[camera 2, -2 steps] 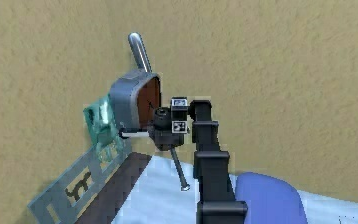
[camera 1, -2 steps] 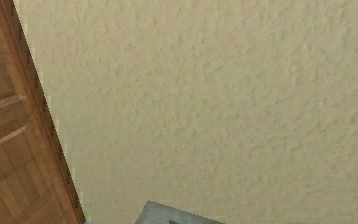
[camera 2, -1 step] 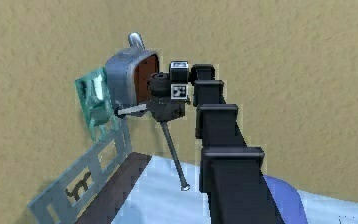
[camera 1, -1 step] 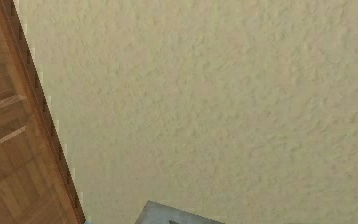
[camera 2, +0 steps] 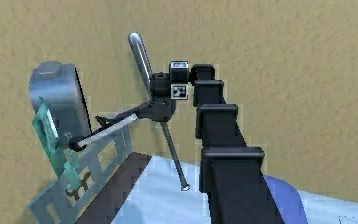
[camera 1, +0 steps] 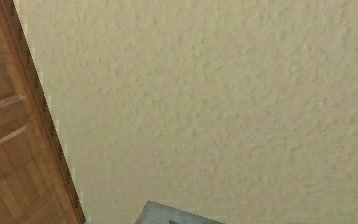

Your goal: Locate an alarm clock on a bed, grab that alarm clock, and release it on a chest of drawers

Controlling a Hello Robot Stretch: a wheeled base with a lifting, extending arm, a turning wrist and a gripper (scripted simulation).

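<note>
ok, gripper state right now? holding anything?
Gripper: state cannot be told; whether it holds the grey rounded object near it cannot be told either.

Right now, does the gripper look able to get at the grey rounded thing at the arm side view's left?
Probably yes: the gripper is close beside the grey rounded thing, and nothing stands between them. Whether they touch cannot be told.

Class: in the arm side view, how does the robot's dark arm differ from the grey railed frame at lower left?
Colour: the arm is near black; the frame is pale grey. Build: the arm is a solid bar of stepped square blocks; the frame is pierced by upright slots. Pose: the arm rises from the bottom edge; the frame slants along the lower left. Both are straight-edged.
</note>
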